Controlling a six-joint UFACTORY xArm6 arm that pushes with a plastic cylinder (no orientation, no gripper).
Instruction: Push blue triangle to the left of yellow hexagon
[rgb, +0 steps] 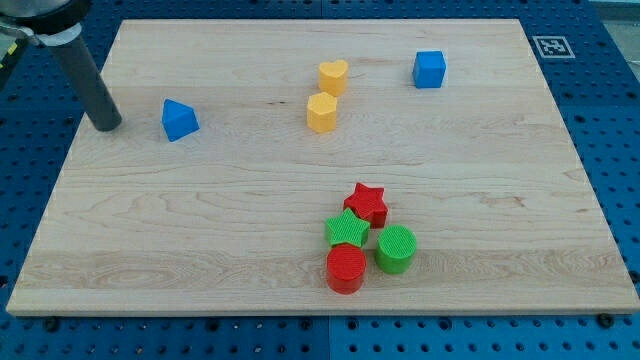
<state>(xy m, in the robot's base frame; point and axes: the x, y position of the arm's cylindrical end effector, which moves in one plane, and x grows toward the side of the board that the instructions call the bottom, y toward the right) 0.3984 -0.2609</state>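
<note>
Nearest the frame's bottom, a cluster of four blocks is sitting right of centre on the wooden board (200, 250). The red cylinder (346, 268) is lying lowest, with the green cylinder (396, 249) just beside it to the right. The green star (347, 230) is sitting directly above the red cylinder, touching or nearly so, and the red star (367, 203) is pressing close at its upper right.

Further up, in the upper middle of the frame, the yellow hexagon (321, 112) is sitting with the yellow heart (333, 76) just above it, the two nearly touching; whether they meet cannot be told. The blue cube (429, 69) is standing well apart at the upper right.

The blue triangle (179, 119) is resting in the upper left of the frame, well apart from the hexagon and already on its left side, roughly level with it.

My tip (104, 125) is resting on the board near the left edge, just left of the triangle, with a small gap showing. The rod is a plain pusher; it is holding nothing and has nothing to open or close.

A fiducial tag (549, 46) is showing at the board's upper right corner.
</note>
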